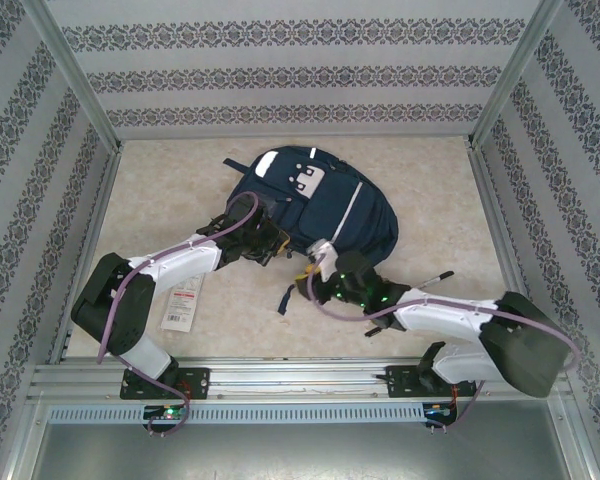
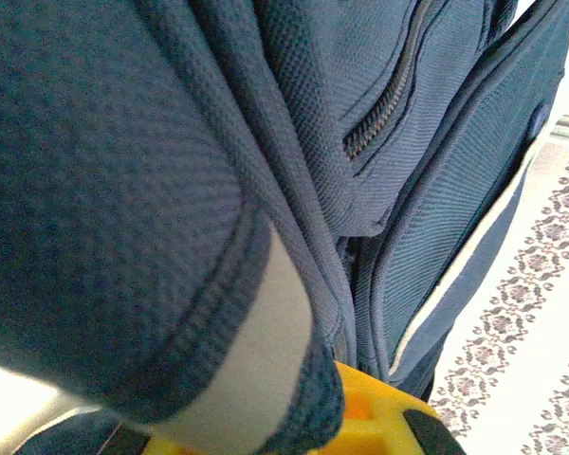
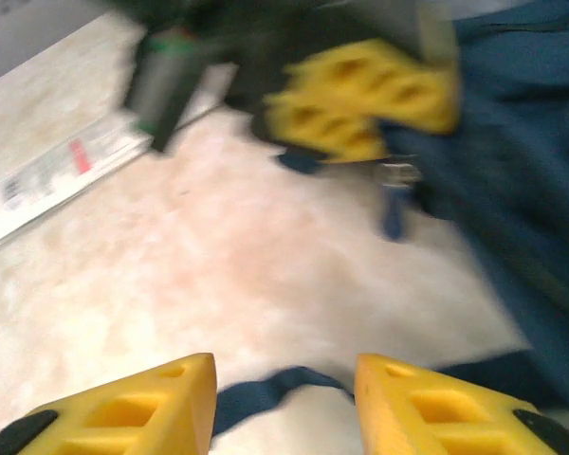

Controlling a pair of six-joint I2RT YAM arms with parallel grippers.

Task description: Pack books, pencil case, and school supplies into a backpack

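The navy backpack lies in the middle of the table, white patch toward the back. My left gripper is shut on a fold of backpack fabric at its near left edge; one yellow finger shows beneath the cloth. My right gripper is open just above the table at the backpack's near edge, with a thin blue strap on the table under the gap. The white packet lies by the left arm, the black pen by the right arm. The books and pencil case are out of view.
Metal frame posts and patterned walls close in the table on three sides. A loose dark strap trails from the backpack toward the front. In the right wrist view the packet lies at far left and the left gripper's yellow fingers stand ahead.
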